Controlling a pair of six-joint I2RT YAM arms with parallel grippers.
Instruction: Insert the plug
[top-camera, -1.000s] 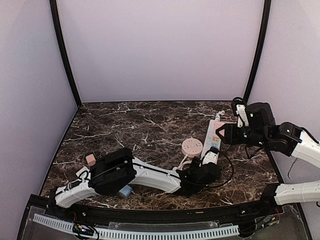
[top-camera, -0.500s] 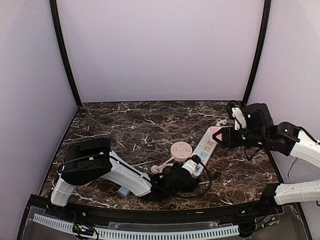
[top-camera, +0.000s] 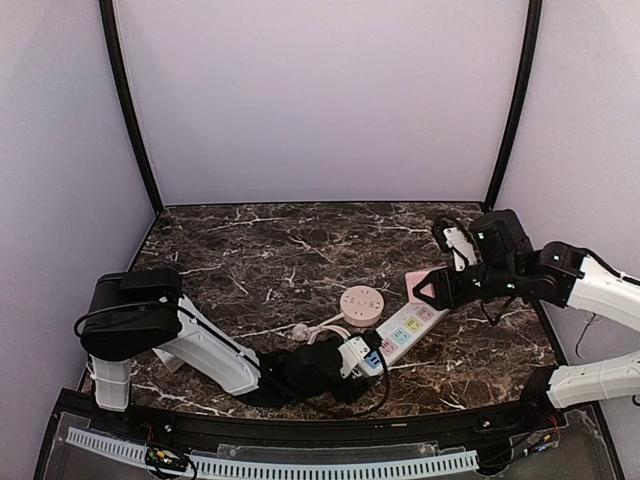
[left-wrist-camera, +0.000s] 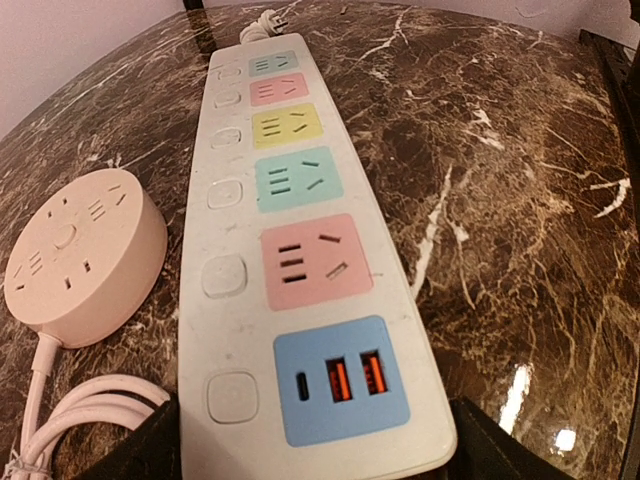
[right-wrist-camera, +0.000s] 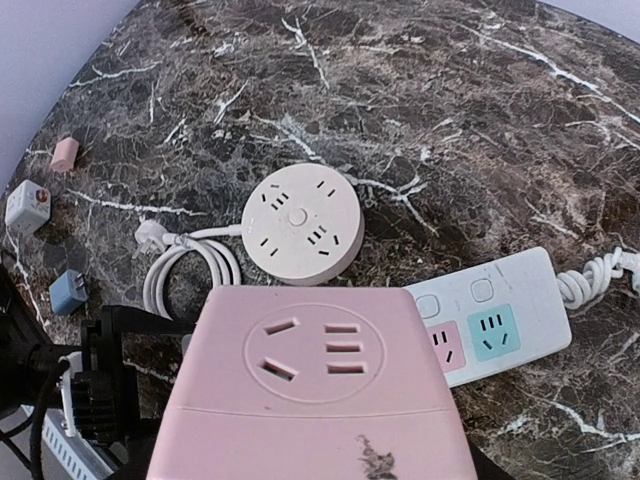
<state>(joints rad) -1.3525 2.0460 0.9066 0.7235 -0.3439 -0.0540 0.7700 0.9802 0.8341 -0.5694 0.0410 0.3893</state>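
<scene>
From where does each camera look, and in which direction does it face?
Top: above and behind, facing down at the table; left arm and right arm show.
Left wrist: low, looking along the power strip; the left gripper shows at both bottom corners.
Right wrist: higher, looking down over the pink adapter, which hides the right gripper.
Shared: both wrist views show the round socket and the power strip.

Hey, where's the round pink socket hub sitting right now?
In the top view the round pink socket hub lies near the middle of the marble table, just left of the white power strip.
</scene>
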